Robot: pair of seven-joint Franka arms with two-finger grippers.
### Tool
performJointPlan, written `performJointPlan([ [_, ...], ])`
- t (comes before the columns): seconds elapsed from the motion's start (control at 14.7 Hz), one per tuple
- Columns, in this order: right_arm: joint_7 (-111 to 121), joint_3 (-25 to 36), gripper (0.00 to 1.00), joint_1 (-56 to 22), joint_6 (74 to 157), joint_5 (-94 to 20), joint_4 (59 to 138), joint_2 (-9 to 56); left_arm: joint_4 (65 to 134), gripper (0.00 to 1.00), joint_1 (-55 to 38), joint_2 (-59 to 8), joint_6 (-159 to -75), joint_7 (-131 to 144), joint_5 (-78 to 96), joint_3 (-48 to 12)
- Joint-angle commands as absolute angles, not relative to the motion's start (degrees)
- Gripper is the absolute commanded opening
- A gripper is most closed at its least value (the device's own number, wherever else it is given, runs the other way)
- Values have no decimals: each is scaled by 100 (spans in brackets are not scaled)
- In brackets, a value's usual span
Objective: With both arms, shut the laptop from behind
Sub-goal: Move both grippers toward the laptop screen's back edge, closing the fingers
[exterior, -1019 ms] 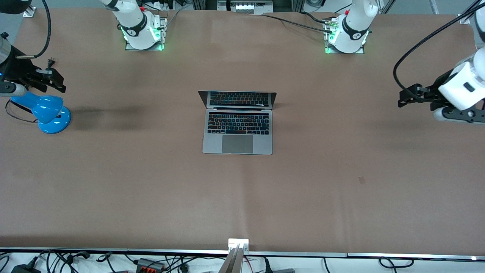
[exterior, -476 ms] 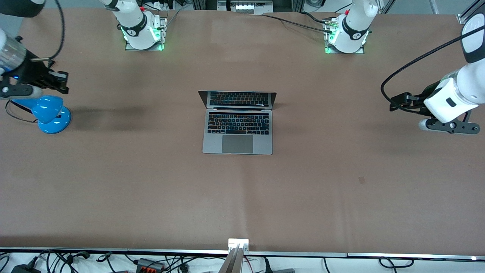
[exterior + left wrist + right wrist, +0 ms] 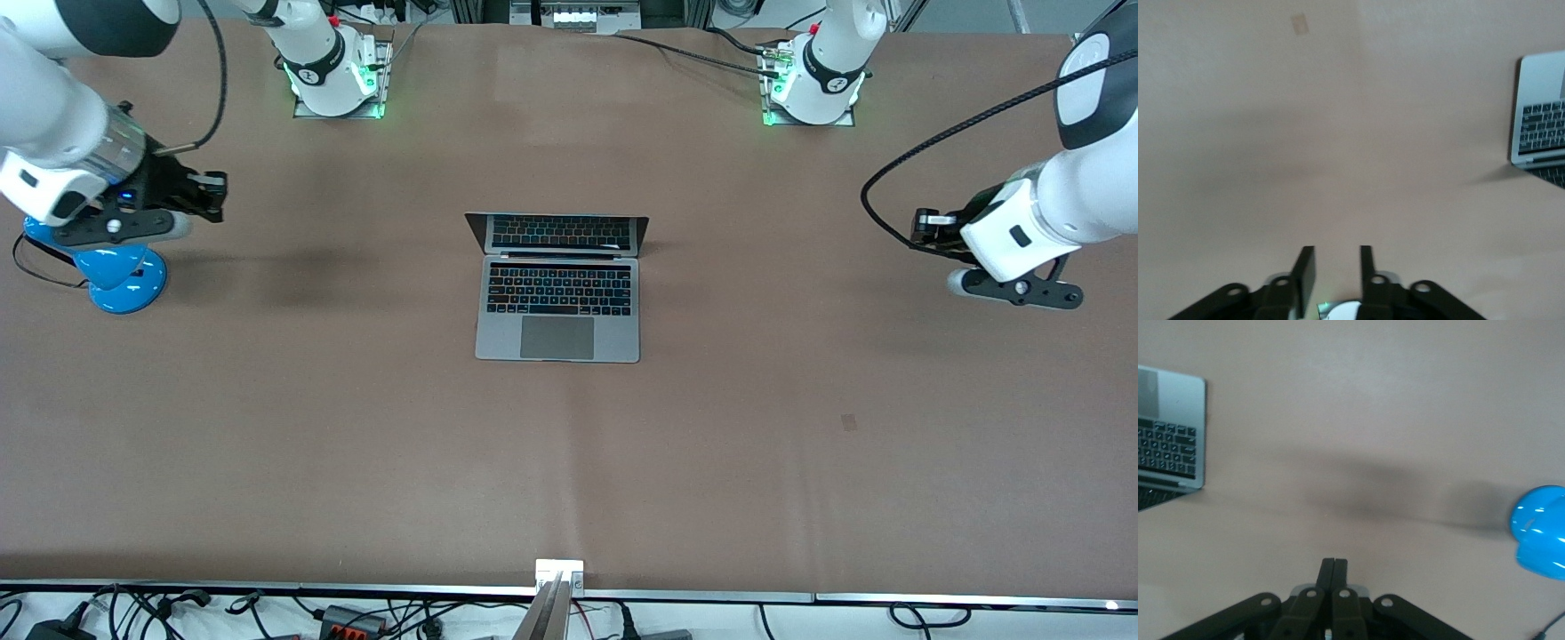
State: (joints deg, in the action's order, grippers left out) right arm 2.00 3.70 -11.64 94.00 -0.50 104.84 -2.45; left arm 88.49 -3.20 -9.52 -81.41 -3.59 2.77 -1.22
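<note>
Laptop [image 3: 557, 286] is being shown open in the middle of the brown table [image 3: 356, 427], its base flat and its dark screen raised at the edge toward the robots' bases, well apart from both grippers and lying between them. The right gripper [image 3: 213, 188] is being held up over the table toward the right arm's end, its fingers [image 3: 1334, 577] pressed together with no gap and nothing between them, and it is being pointed nearly straight down at the table. The right arm [image 3: 62, 116] is being stretched out high over the table from its base, with the hand pointing almost straight down. A blue desk lamp [image 3: 120, 267] is being seen just beside and partly under that hand, its round base resting on the table. The left gripper [image 3: 923, 222] is being held over the table toward the left arm's end, its fingers [image 3: 1305, 270] set a narrow gap apart and gripping nothing, and it too is being aimed down at the table. The left arm [image 3: 1067, 187] is being bent down from above, with its forearm sloping toward the table and a black cable looping over it. In each wrist view a corner of the laptop is being caught at the edge of the frame.
</note>
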Motion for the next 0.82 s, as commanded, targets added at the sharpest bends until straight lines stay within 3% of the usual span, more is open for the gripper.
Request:
performJointPlan([
  [0.0, 141, 396, 0, -1484, 9308, -211, 10538, -185, 8850, 4, -273, -993, -7753, -466, 754, -237],
  [0.41, -604, 396, 0, -2336, 9325, -597, 10591, 105, 9640, 1, -281, -976, -7857, -282, 1623, -905],
  [0.75, -1606, 396, 0, -3249, 9220, -852, 10608, 377, 10247, 1, -299, -923, -8471, -246, 2399, -1203],
])
